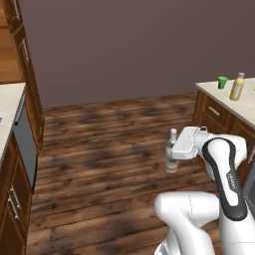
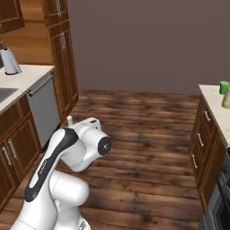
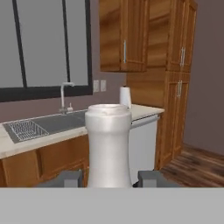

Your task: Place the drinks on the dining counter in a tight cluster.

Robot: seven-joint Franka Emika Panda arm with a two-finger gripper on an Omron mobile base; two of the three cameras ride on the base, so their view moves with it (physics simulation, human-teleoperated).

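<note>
1. Dishwasher and a sink counter sit at the left edge of the left base view, away from the job.
2. At centre frame, the gripper is closed on a pale bottle, held upright over the wooden floor.
3. At upper right, the yellow juice bottle and a green cup stand on the dining counter.
4. Advice: carry the bottle level and set it down just beside the juice, touching nothing.
</note>
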